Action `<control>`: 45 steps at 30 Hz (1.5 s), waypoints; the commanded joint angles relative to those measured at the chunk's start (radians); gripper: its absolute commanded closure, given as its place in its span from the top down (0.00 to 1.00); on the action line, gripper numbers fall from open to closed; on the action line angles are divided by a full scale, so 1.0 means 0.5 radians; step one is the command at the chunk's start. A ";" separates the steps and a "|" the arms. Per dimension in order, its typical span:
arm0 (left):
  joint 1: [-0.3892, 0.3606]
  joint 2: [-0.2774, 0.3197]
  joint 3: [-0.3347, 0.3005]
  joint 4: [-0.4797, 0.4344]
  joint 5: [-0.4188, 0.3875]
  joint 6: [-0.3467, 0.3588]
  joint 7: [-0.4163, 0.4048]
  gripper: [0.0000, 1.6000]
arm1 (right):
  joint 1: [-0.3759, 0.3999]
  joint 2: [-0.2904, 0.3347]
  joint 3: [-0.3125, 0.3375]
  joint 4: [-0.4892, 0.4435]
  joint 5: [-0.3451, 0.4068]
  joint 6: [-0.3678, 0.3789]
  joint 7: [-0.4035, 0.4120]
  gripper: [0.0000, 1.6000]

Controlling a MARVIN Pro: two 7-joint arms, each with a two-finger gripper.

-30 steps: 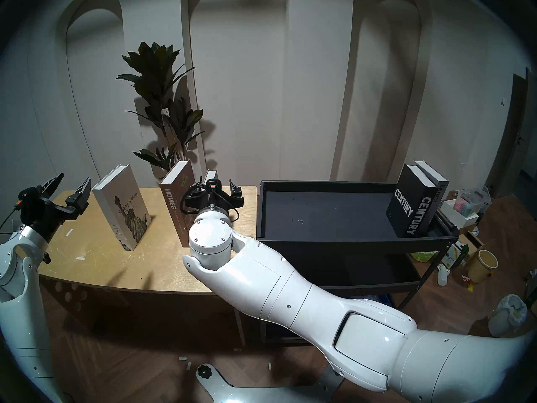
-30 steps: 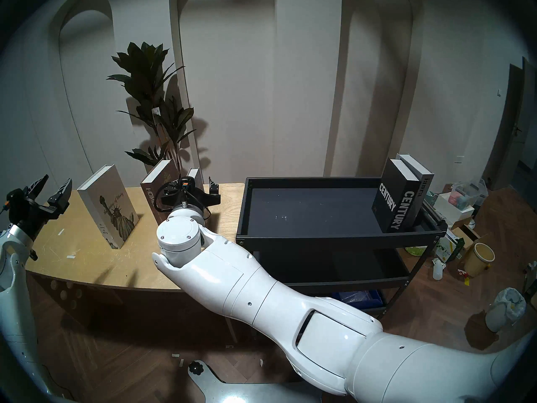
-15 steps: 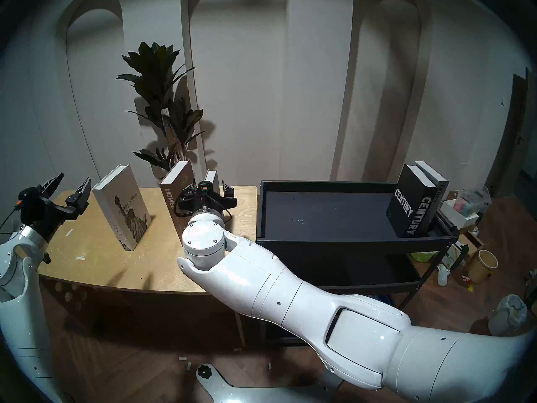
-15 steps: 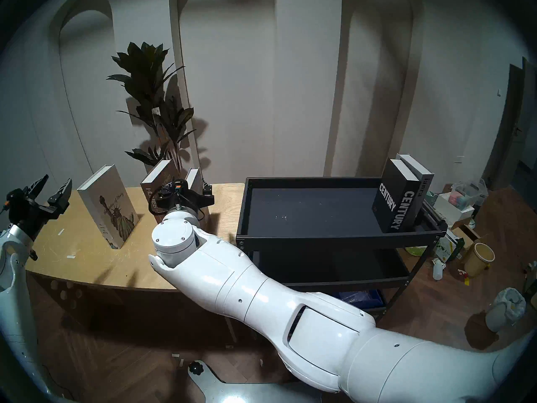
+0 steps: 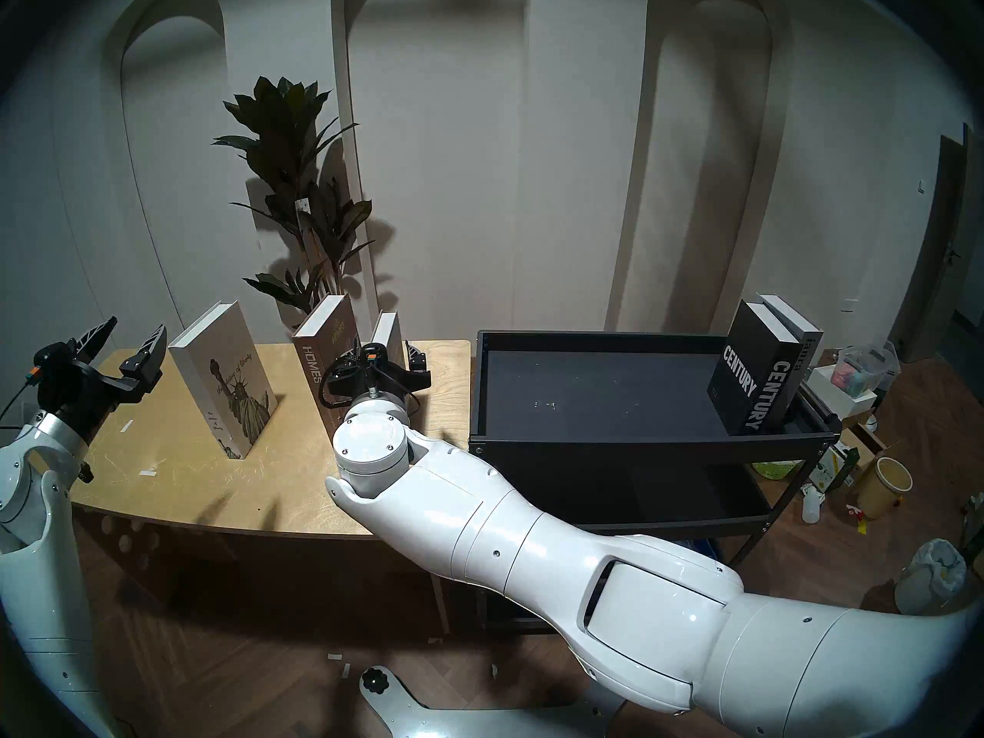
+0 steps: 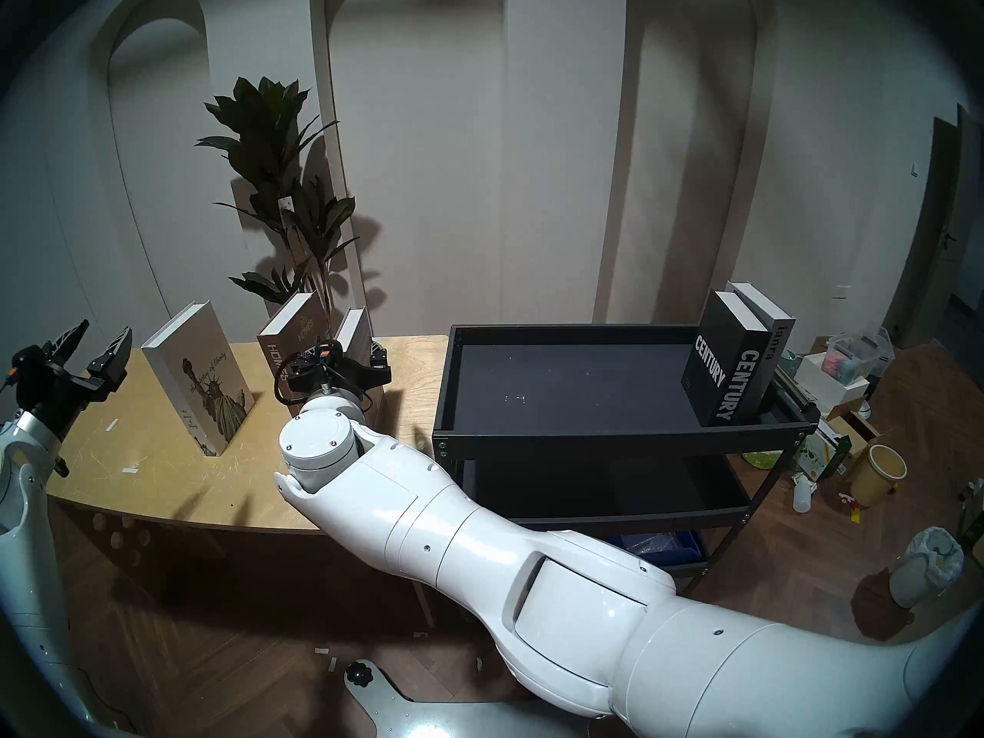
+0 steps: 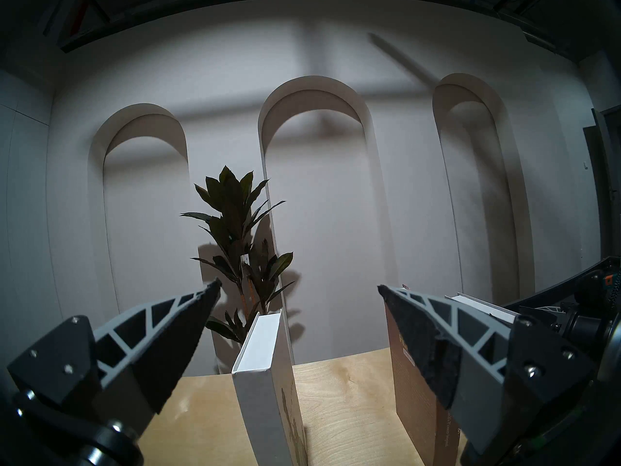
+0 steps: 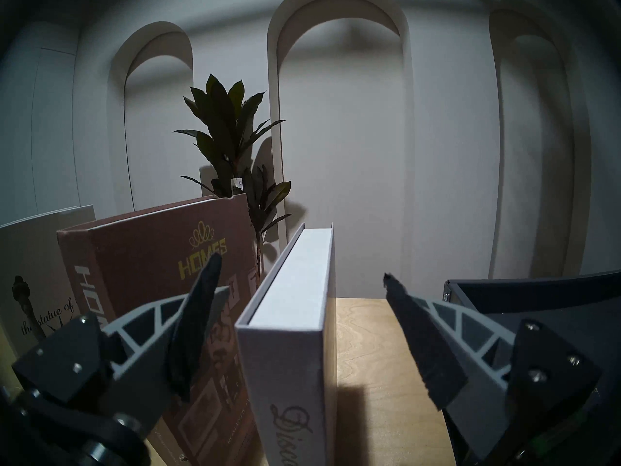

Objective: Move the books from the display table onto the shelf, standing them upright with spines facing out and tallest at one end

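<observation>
As the open right gripper [image 8: 300, 334] straddles the grey book [image 8: 295, 324]:
A stiff, probably heavy hardcover; clamp both covers near the spine.

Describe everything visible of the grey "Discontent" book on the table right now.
The grey book is a hardcover with a pale grey spine bearing ornate script that starts "Disc", and a white page block recessed between its covers. It stands upright on the plywood table, spine toward the robot, right of the brown HOMES book; whether they touch is unclear. The open right gripper straddles its top without gripping it.
</observation>
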 commanded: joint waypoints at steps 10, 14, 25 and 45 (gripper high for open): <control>-0.012 0.014 -0.010 -0.032 0.004 -0.013 -0.001 1.00 | 0.033 -0.038 0.004 -0.007 -0.021 -0.058 -0.010 0.00; -0.012 0.014 -0.010 -0.032 0.004 -0.013 -0.001 1.00 | 0.024 -0.008 0.000 -0.053 -0.033 -0.056 -0.020 0.00; -0.012 0.015 -0.010 -0.030 0.003 -0.012 -0.001 1.00 | 0.038 0.167 0.034 -0.371 -0.084 -0.056 -0.127 0.00; -0.014 0.015 -0.008 -0.025 0.000 -0.009 -0.002 1.00 | 0.140 0.430 0.167 -0.862 -0.286 -0.179 -0.335 0.00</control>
